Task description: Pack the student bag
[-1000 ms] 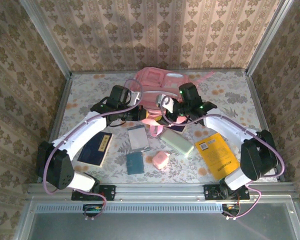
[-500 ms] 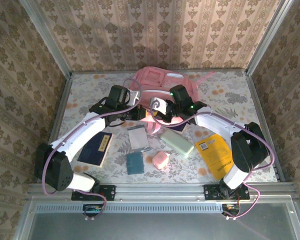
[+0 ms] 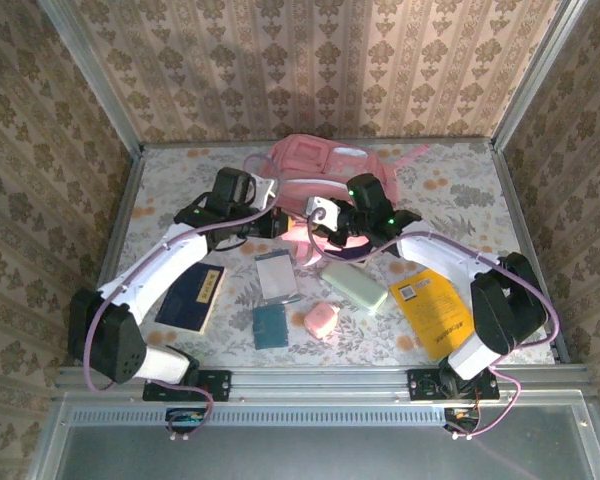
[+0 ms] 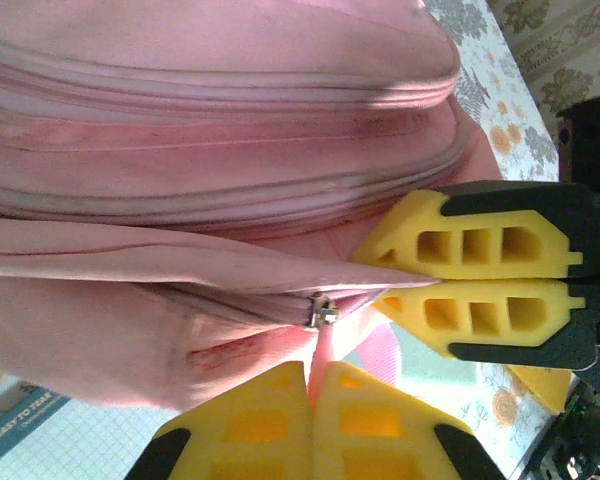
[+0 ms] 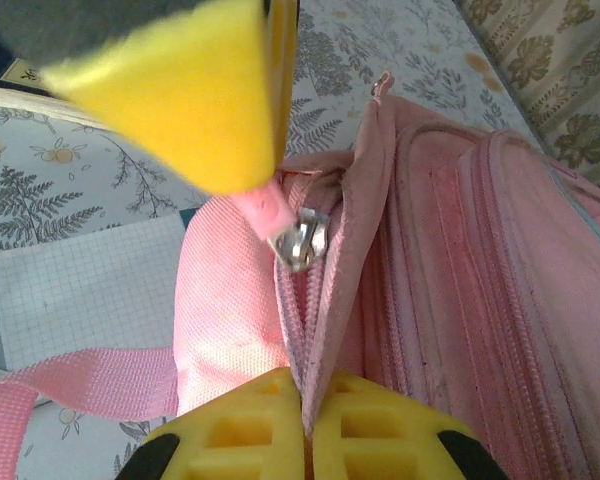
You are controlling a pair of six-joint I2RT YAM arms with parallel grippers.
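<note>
Bag: a large pink fabric backpack [image 3: 325,162] lies at the far middle of the floral-patterned worktop [image 3: 460,190], its near edge caught between the two arms.
Zip: a silver metal slider [image 5: 300,243] sits on the zip line at that near edge, with a pink fabric pull tab [image 5: 263,210] rising from it.
Left end effector [image 4: 310,380]: yellow foam pads pressed together, pinching the pink fabric pull tab.
Right end effector [image 5: 305,395]: pads pressed together on a fold of the backpack's fabric edge, just beside the slider and close to the left end effector.
Strap: a pink webbing strap [image 5: 70,385] trails from the backpack across a grid-ruled sheet.
Just in front of the bag: a white grid-ruled notebook [image 3: 277,275] and a pale green oblong case [image 3: 353,285], lying near each other.
Nearer the arm bases: a small teal square booklet [image 3: 270,325] beside a small pink pouch [image 3: 321,320].
Flanks: a dark blue book [image 3: 192,297] beside the left arm, a yellow paperback book [image 3: 435,308] beside the right arm, both well apart from the backpack.
</note>
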